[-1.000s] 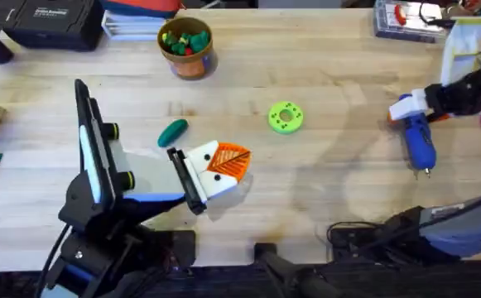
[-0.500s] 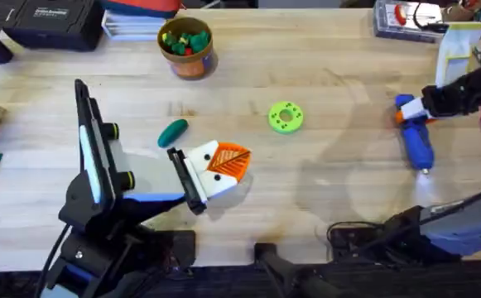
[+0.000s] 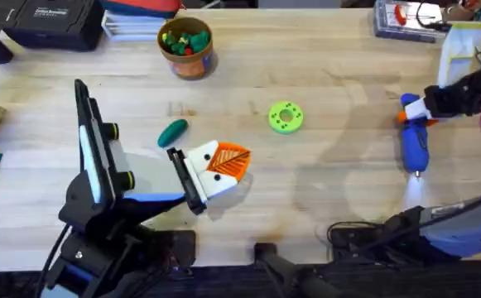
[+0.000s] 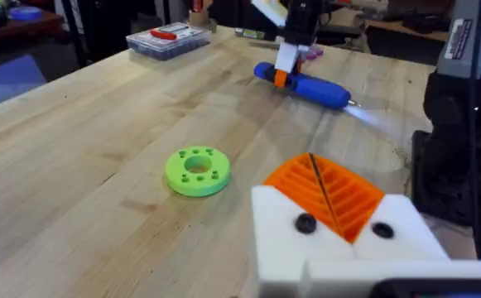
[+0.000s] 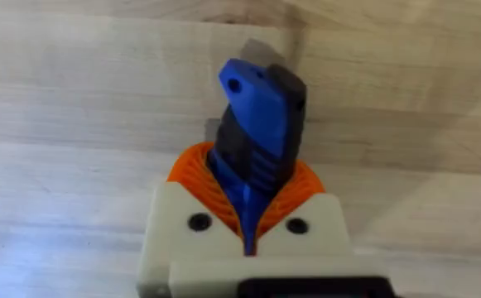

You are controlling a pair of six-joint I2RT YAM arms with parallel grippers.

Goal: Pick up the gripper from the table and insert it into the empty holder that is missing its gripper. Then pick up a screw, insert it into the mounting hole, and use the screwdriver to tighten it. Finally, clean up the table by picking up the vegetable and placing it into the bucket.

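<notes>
Screwdriver (image 3: 414,141) clamped in right gripper (image 3: 420,110), tip lit; left gripper (image 3: 223,165), fingers together, presents mounting hole.

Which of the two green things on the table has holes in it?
The bright green round disc in the middle of the table: it has a large centre hole and small ones around its rim. The darker, teal-tinged vegetable to its left is a smooth oval.

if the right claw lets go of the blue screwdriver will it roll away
Probably a little: the screwdriver looks rounded and pen-shaped, lying along the table. It seems rigid, and the right claw grips it near one end, so it may pivot.
</notes>
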